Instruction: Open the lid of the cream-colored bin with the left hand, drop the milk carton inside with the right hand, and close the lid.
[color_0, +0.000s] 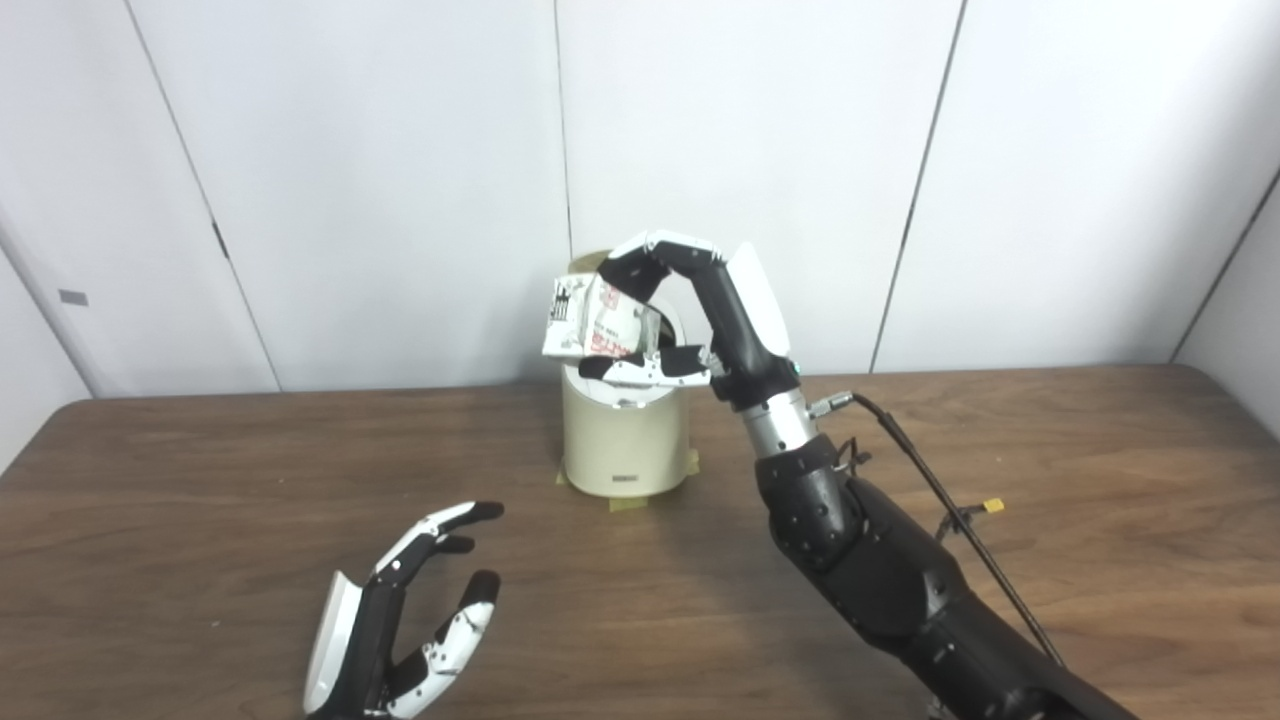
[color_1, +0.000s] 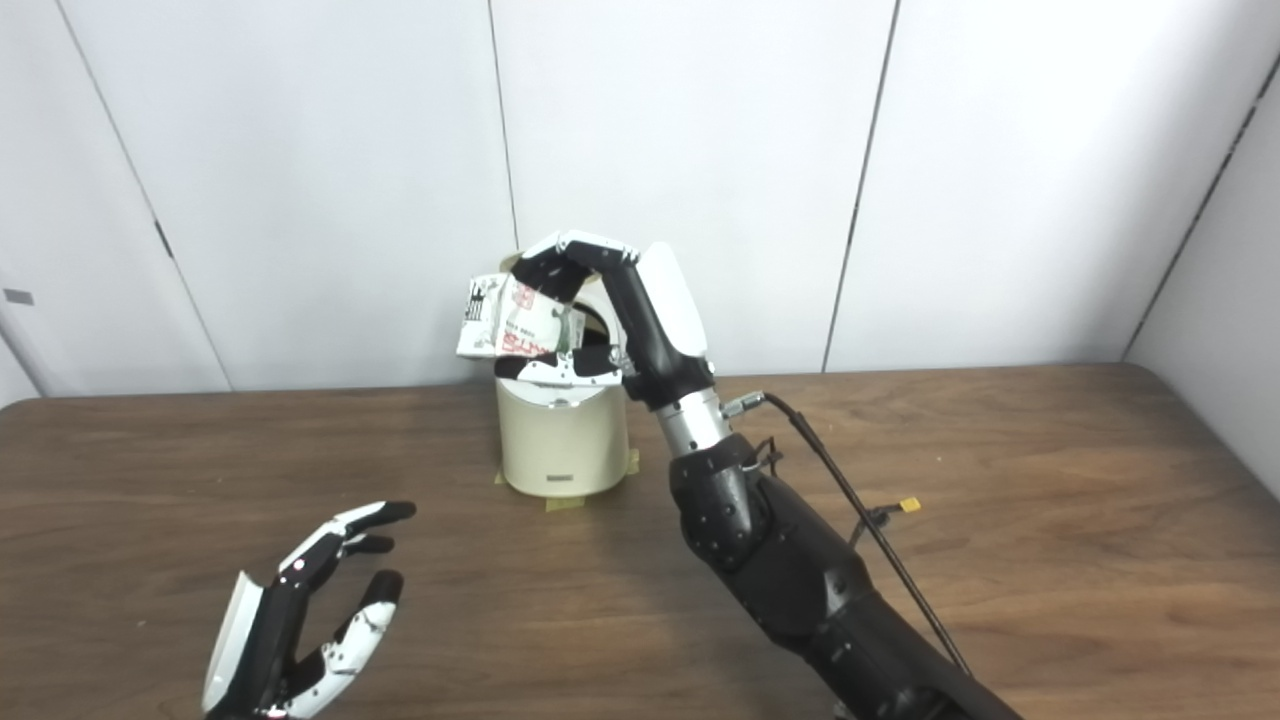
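Note:
A cream-colored round bin (color_0: 622, 440) stands at the back middle of the wooden table, with its lid (color_0: 585, 265) tipped up behind the opening. My right hand (color_0: 690, 320) is shut on a crumpled white and red milk carton (color_0: 595, 320), holding it just above the bin's open mouth. The carton tilts to the left, its lower edge near the rim. My left hand (color_0: 405, 620) hovers open low at the front left, palm turned inward, well apart from the bin.
Strips of yellow tape (color_0: 630, 503) stick out under the bin's base. A black cable (color_0: 940, 500) with a yellow tag runs along my right forearm. White wall panels close off the back of the table (color_0: 1100, 480).

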